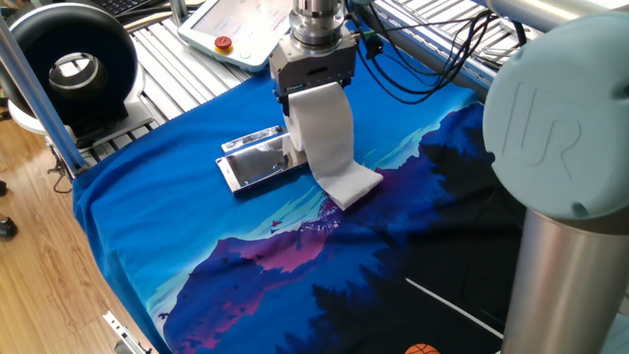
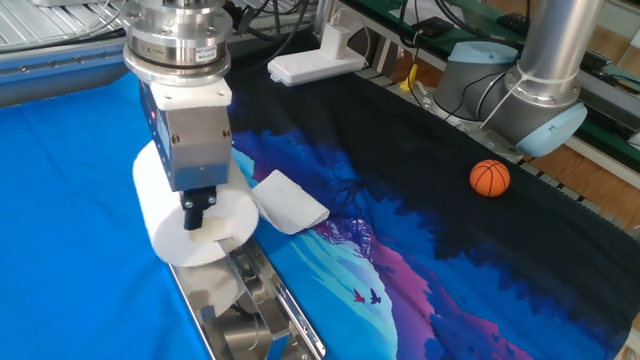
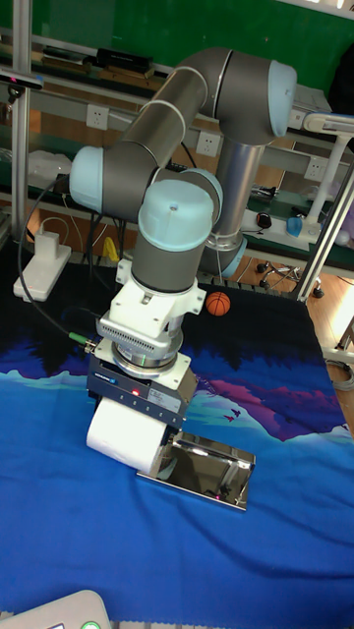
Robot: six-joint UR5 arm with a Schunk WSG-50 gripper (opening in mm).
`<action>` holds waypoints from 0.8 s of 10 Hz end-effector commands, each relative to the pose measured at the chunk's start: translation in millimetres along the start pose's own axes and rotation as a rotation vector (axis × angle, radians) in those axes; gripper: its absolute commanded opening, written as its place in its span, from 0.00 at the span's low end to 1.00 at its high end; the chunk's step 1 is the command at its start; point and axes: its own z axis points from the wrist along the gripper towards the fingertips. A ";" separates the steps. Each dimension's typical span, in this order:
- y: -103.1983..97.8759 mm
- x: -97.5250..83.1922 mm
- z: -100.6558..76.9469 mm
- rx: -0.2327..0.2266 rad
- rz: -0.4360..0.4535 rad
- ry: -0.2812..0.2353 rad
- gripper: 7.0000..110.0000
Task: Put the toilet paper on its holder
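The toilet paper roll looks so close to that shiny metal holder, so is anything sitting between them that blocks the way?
Nothing visible does. The gripper holds the toilet paper right at the near end of the holder, with only the blue cloth around them. The loose sheet trails off to the other side, away from the holder.

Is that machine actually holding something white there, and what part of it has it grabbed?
Yes: the end effector grips the toilet paper, one finger showing at the roll's hollow centre, over the chrome holder. The loose sheet trails onto the cloth.

Soft matt toilet paper (image 1: 319,133), mirror-shiny chrome holder (image 1: 254,164), printed cloth (image 1: 177,256).
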 end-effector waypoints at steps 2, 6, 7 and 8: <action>-16.7 -11.4 -2.1 0.064 -0.005 -0.050 0.00; -4.5 -10.0 -1.6 0.018 -0.116 -0.044 0.00; -4.7 -9.3 -1.5 0.019 -0.119 -0.041 0.00; -6.8 -10.5 -1.6 0.027 -0.117 -0.045 0.00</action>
